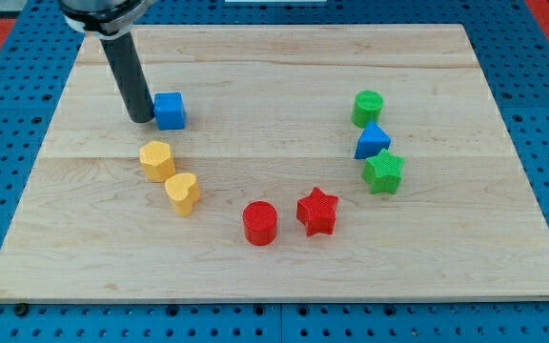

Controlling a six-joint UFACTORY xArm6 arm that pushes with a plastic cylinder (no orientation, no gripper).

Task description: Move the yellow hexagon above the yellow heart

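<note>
The yellow hexagon (157,159) sits left of the board's middle. The yellow heart (183,193) lies just below and to the right of it, nearly touching. My tip (141,118) rests on the board above the hexagon, touching or almost touching the left side of the blue cube (170,110). The tip is about a block's width above the hexagon.
A red cylinder (260,223) and a red star (317,211) lie at the lower middle. A green cylinder (368,109), a blue triangle (372,142) and a green star (384,172) stand in a column at the right. The wooden board (274,267) sits on a blue surface.
</note>
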